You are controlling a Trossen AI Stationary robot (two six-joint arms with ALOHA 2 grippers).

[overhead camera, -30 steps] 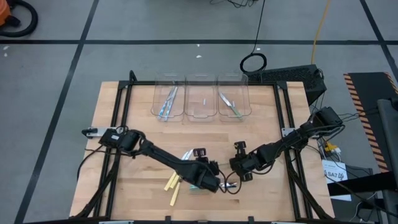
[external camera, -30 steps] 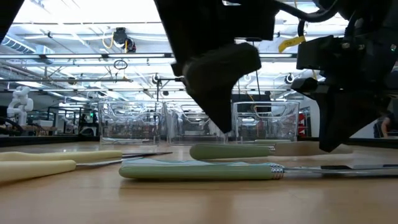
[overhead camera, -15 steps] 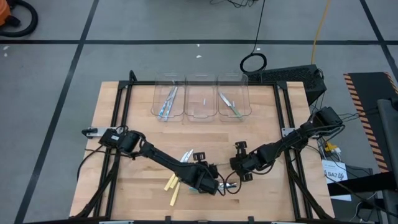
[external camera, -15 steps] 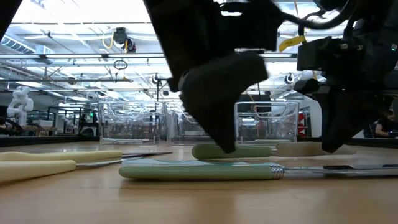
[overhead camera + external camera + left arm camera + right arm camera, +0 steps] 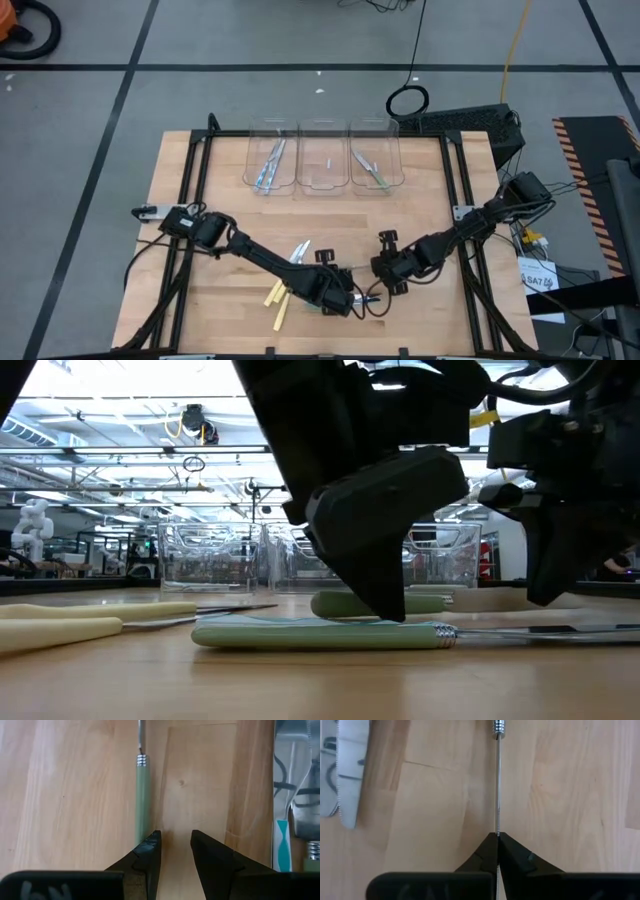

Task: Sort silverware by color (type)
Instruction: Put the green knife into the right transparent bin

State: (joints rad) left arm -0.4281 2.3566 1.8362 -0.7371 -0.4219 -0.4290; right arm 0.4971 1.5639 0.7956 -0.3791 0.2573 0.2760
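Two green-handled utensils lie near the table's front, one (image 5: 320, 633) nearer than the other (image 5: 420, 603). My left gripper (image 5: 173, 845) is open low over the wood. Nothing is between its fingers, and one fingertip stands at the end of a green handle (image 5: 143, 795). My right gripper (image 5: 497, 837) is just to its right and shut on a utensil's thin silver stem. Yellow-handled utensils (image 5: 277, 300) lie to the left. A blue-handled one (image 5: 282, 845) lies beside my left gripper. My left gripper's one fingertip (image 5: 149, 847) stands right against the end of the green handle; whether it touches, I cannot tell. My right gripper pinches the thin silver stem (image 5: 497, 815) between its two shut fingertips, below the ribbed collar (image 5: 498, 727). The fingers slant down from above, and the stem runs straight on from them, low over the wood.
Three clear bins stand in a row at the table's far edge. The left one (image 5: 271, 160) holds blue utensils and the right one (image 5: 375, 165) holds green ones. The middle one (image 5: 322, 140) is between them. A serrated blade (image 5: 347, 780) lies near my right gripper.
My left gripper has sunk toward the table and tipped more steeply. It has come down by the green handles near the front edge, and its fingers have stayed open. My right gripper has kept still, shut on the stem.
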